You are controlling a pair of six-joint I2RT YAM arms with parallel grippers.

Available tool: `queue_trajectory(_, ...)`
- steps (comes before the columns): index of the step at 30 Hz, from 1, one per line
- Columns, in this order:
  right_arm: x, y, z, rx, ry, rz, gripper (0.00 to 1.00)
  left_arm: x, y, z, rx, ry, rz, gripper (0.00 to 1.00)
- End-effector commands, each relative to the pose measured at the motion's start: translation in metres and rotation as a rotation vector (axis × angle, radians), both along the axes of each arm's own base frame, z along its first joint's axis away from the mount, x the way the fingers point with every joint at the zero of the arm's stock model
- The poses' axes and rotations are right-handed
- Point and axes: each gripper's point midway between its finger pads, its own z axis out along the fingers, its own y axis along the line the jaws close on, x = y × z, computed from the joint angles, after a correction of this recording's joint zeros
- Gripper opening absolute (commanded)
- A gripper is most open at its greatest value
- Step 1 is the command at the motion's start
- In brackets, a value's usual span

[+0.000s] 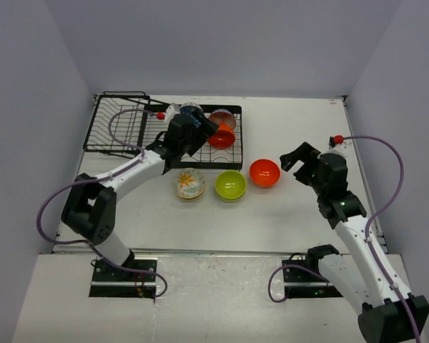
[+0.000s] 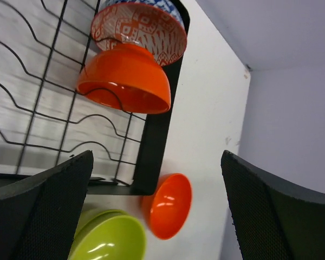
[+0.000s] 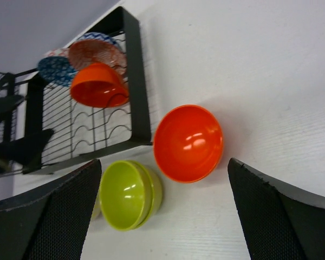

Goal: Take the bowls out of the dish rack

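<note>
While an orange bowl [image 1: 222, 136], red bowl [image 1: 224, 118] and blue bowl [image 1: 191, 110] sit in the rack [image 3: 136, 76], the left gripper [image 2: 157, 162] hovers over them, released and empty. The right gripper [image 3: 163, 162], also released, hangs beside a second orange bowl [image 1: 264, 172], green bowls [image 1: 230, 186] and floral bowl [image 1: 189, 184] on the bench [image 1: 307, 128].

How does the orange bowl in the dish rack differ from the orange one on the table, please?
Pose: the racked orange bowl is tipped on its side; the table orange bowl sits mouth up. Support: the racked one rests in the dish rack, the other on the table. Both are glossy orange.
</note>
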Motion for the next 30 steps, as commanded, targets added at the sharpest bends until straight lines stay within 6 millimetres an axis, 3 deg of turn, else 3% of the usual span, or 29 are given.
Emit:
queue_trajectory(1,-0.019,0.021,0.007,0.086,-0.023,0.114,0.99,0.024,-0.031,0.006,-0.371,0.083,0.123,1.00)
queue_trajectory(5,-0.035,0.031,0.017,0.124,-0.079,0.187,0.99,0.042,-0.044,-0.024,-0.424,0.144,0.196,0.97)
queue_trajectory(8,-0.044,0.035,0.024,0.138,-0.115,0.218,0.99,0.053,-0.037,-0.031,-0.431,0.126,0.275,0.92)
queue_trajectory(13,-0.050,0.041,0.035,0.147,-0.161,0.269,0.99,0.073,-0.042,-0.027,-0.460,0.070,0.290,0.85)
queue_trajectory(15,-0.050,0.042,0.036,0.139,-0.165,0.280,0.99,0.079,-0.045,-0.037,-0.459,0.078,0.291,0.76)
queue_trajectory(19,-0.049,0.042,0.039,0.125,-0.175,0.289,0.99,0.087,-0.051,-0.057,-0.468,0.100,0.305,0.73)
queue_trajectory(20,-0.049,0.042,0.039,0.120,-0.179,0.295,0.99,0.091,-0.053,-0.053,-0.473,0.092,0.306,0.71)
queue_trajectory(24,-0.051,0.043,0.043,0.114,-0.195,0.307,0.99,0.101,-0.052,-0.061,-0.437,0.090,0.334,0.62)
queue_trajectory(26,-0.052,0.042,0.047,0.108,-0.212,0.302,0.99,0.102,-0.053,-0.064,-0.439,0.085,0.332,0.47)
queue_trajectory(28,-0.053,0.040,0.048,0.102,-0.221,0.297,0.99,0.101,-0.053,-0.068,-0.436,0.090,0.332,0.47)
queue_trajectory(30,-0.053,0.039,0.048,0.099,-0.225,0.292,0.99,0.102,-0.056,-0.067,-0.440,0.084,0.321,0.32)
